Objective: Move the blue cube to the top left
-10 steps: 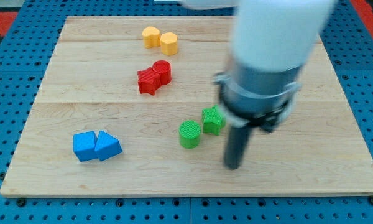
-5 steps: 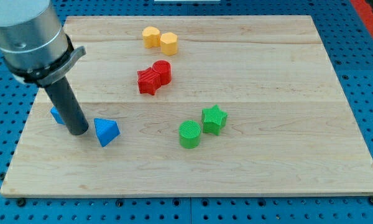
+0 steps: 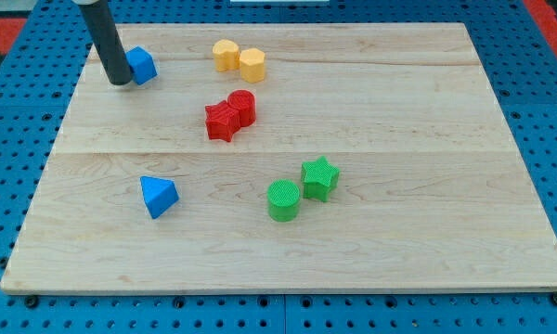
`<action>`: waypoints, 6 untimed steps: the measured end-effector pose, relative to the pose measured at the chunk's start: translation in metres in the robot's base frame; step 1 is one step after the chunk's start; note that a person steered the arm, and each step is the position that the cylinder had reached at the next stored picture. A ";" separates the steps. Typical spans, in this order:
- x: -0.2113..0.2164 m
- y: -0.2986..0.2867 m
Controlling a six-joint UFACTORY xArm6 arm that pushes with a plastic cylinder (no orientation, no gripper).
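Observation:
The blue cube (image 3: 142,64) sits near the top left corner of the wooden board (image 3: 427,139). My rod comes down from the view's top left, and my tip (image 3: 119,81) rests on the board touching the cube's left side. The rod hides a sliver of the cube's left edge.
A blue triangular block (image 3: 158,197) lies at lower left. Two yellow blocks (image 3: 226,55) (image 3: 252,65) sit at top centre. A red star (image 3: 222,121) and red cylinder (image 3: 242,106) touch mid-board. A green cylinder (image 3: 282,200) and green star (image 3: 319,178) lie lower centre.
My tip swept from the lower right to the left, split the blue cube from the blue triangular block, and pushed the cube up to the top left. The triangular block shifted slightly.

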State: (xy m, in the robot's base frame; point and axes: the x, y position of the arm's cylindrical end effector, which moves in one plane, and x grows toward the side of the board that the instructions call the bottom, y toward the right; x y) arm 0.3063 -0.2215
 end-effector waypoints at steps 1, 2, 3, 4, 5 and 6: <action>-0.013 0.000; -0.029 0.000; -0.047 0.000; -0.054 0.000; -0.030 0.000; -0.022 -0.005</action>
State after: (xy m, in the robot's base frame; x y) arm 0.2846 -0.2266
